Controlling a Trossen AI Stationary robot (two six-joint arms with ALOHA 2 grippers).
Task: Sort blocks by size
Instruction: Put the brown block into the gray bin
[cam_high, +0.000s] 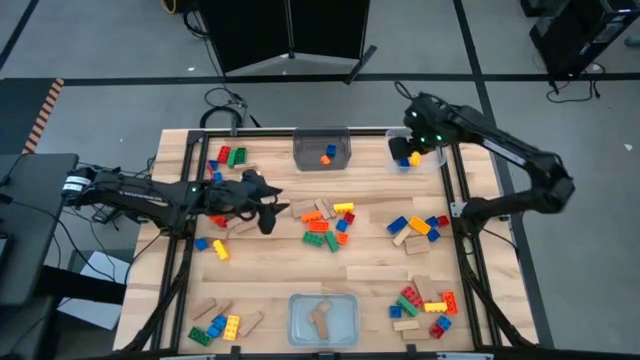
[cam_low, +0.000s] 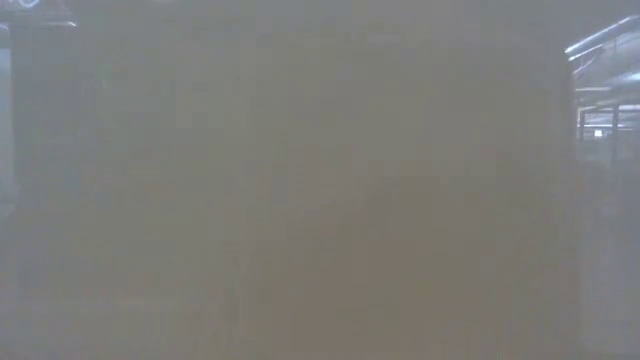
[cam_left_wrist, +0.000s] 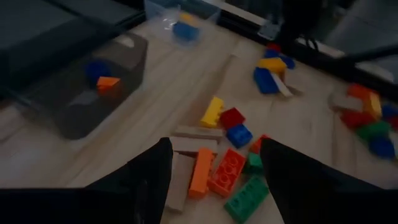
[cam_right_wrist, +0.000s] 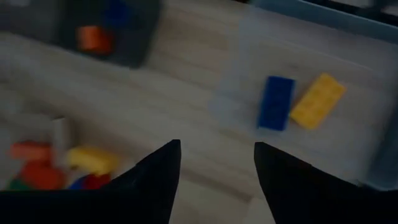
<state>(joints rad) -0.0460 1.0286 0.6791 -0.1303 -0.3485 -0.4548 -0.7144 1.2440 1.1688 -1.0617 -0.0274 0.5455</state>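
Left pincer (cam_left_wrist: 214, 165), fingers apart and empty, is high up, left of the orange brick (cam_left_wrist: 201, 172). Right pincer (cam_right_wrist: 214, 163), also apart and empty, moves fast over the far bin (cam_right_wrist: 373, 106).

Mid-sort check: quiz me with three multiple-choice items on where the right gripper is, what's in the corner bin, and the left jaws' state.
1. The right gripper is:
A. above the clear corner bin
B. over the near bin
C. off the table

2. The clear corner bin holds:
A. two red bricks
B. a blue brick and a yellow brick
C. three wooden blocks

3. The left gripper is:
A. shut on a brick
B. open, empty
C. out of view

A: high view shows it there.
B: right wrist view shows both.
B: fingers apart, left of the central pile.
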